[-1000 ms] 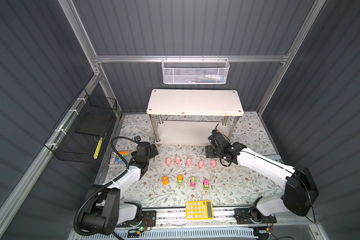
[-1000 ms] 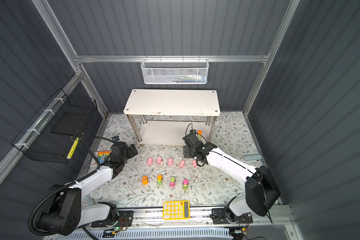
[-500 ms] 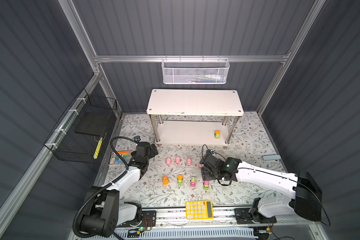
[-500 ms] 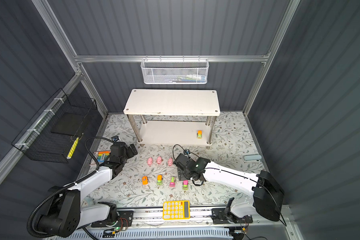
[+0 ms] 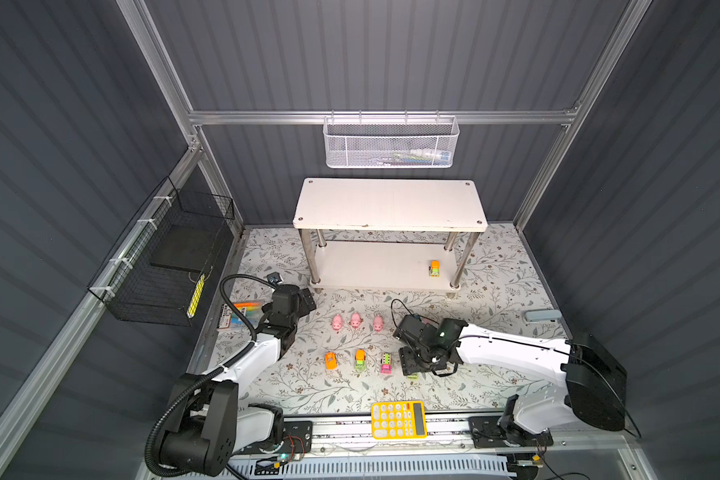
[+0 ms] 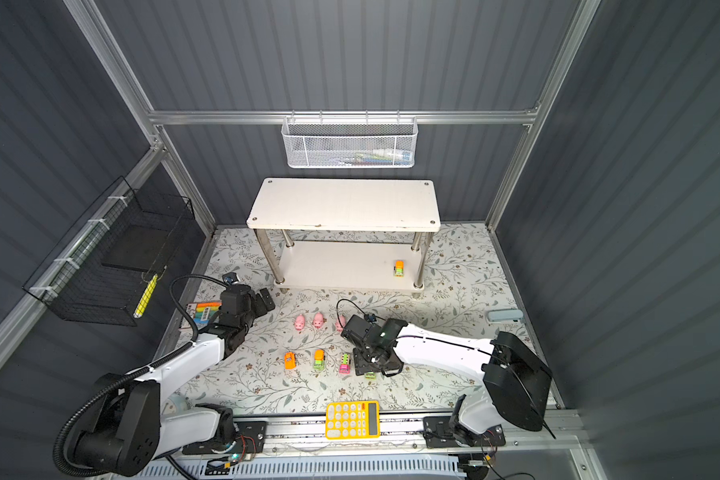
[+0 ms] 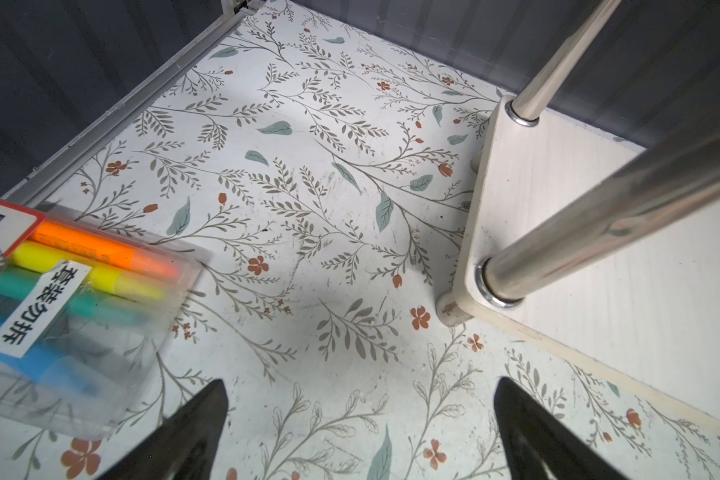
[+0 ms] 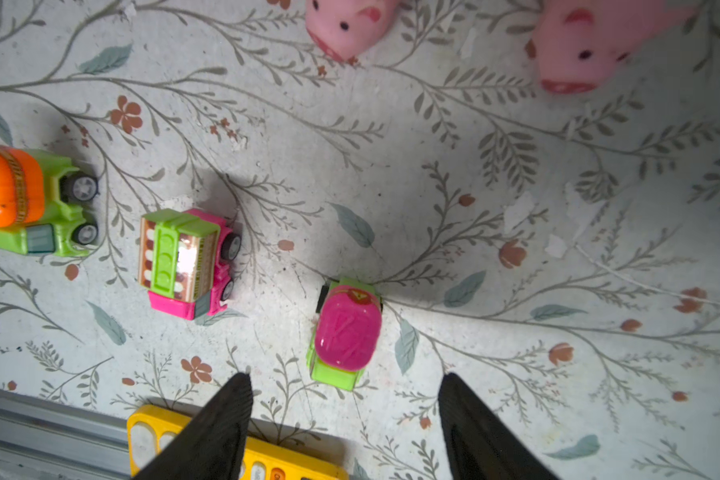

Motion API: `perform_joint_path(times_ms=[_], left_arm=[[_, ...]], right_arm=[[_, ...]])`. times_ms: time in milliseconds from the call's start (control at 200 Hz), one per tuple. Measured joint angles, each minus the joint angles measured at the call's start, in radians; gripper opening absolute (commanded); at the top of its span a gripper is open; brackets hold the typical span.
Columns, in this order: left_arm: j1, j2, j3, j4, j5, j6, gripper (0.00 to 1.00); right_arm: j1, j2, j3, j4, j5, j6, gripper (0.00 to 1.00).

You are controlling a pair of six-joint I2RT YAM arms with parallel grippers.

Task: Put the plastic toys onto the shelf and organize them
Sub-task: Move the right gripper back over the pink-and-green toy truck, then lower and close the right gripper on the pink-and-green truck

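Right gripper (image 8: 344, 377) stooped over pink-domed car (image 8: 346, 328) in front of shelf (image 5: 391, 203), jaws apart, not gripping; a second ago at shelf. Left gripper (image 7: 361, 381) wide apart, unmoved.

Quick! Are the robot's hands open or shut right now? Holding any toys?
Left hand: open, holding nothing.
Right hand: open, holding nothing, just above the pink-and-green car.

Glossy plastic toy vehicles (image 8: 345, 332), matt pink pigs (image 8: 350, 25); polished chrome shelf legs (image 7: 599, 220), scuffed matt floral mat (image 7: 308, 166)
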Motion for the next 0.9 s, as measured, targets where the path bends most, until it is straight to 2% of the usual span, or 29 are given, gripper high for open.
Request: perform_joint_path(times_ms=[295, 700, 900], left_arm=[[0.000, 0.000, -0.002, 0.000, 0.000, 0.000, 1.00], [0.000, 0.004, -0.004, 0.001, 0.000, 0.000, 1.00], [0.000, 0.005, -0.004, 0.008, 0.000, 0.000, 1.00]], right_arm=[[0.000, 0.095, 0.000, 0.016, -0.050, -0.015, 0.67], [-0.006, 0.122, 0.000, 0.042, -0.076, -0.033, 0.47], [-0.008, 0.122, 0.000, 0.044, -0.079, -0.034, 0.40]])
